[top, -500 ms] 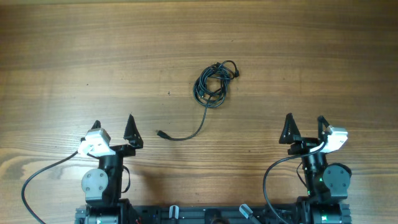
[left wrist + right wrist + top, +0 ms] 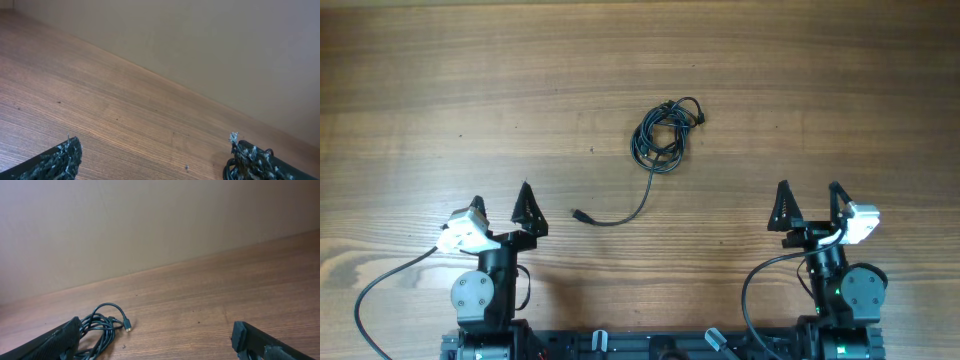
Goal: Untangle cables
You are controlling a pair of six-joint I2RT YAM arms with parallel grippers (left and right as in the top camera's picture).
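Overhead: cables (image 2: 658, 132) in loose coil

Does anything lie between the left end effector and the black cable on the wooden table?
Nothing visible does. Only bare brown wooden table separates the open left end effector from the thin black coiled cable, whose loose plug end lies nearest to it.

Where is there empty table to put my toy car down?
The table is bare left of the cables and right of them, up to the far edge. It is also bare between the loose plug and the right fingers. Only the cables crowd the middle.
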